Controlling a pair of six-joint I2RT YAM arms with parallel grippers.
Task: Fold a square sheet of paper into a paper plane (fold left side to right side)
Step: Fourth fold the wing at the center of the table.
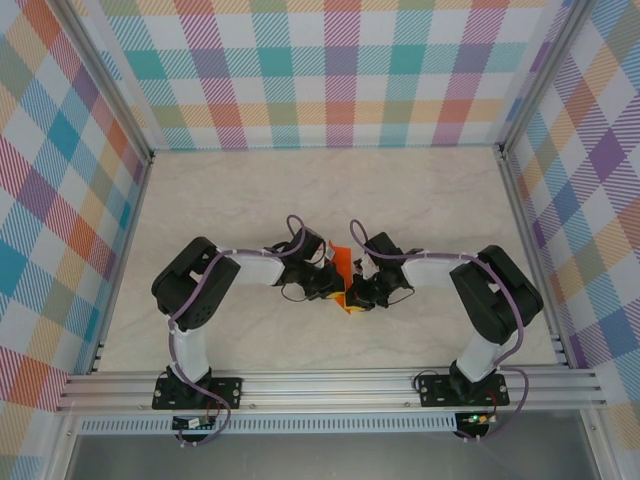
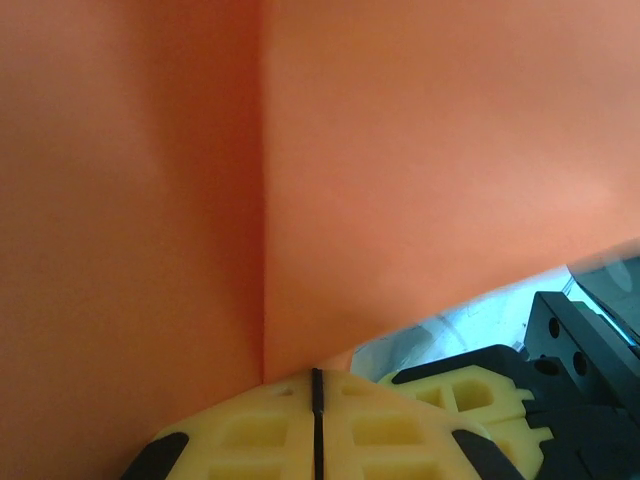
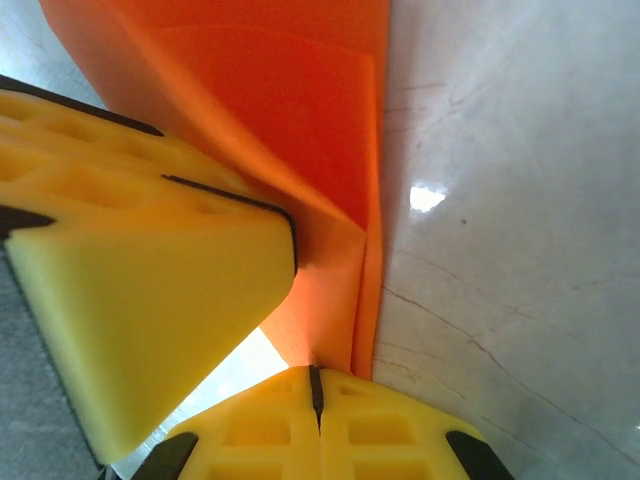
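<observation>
The marbled table (image 1: 330, 190) lay inside plaid walls (image 1: 330, 70), and everything else stood in relation to it. The left arm (image 1: 200, 285) and the right arm (image 1: 495, 290) rose from the table's near edge and bent inward, meeting over the table's middle, somewhat toward that near edge. There the orange paper sheet (image 1: 343, 270) lay on the table, between the two wrists, with its flap partly raised. In the left wrist view the orange paper sheet (image 2: 400, 180) spread wide, with a vertical crease running down to the fingertips. In the right wrist view it (image 3: 300, 130) showed layered folds tapering down over the table's surface. The left gripper (image 1: 328, 285) had its jaws pressed together, the yellow pads meeting at a dark seam (image 2: 316, 385) and pinching the paper where the crease ended. The right gripper (image 1: 362, 290) was likewise clamped, its pads closed (image 3: 316, 380) on the sheet's lower folded edge. The left gripper's yellow finger (image 3: 150, 300) lay against the paper just above the table.
</observation>
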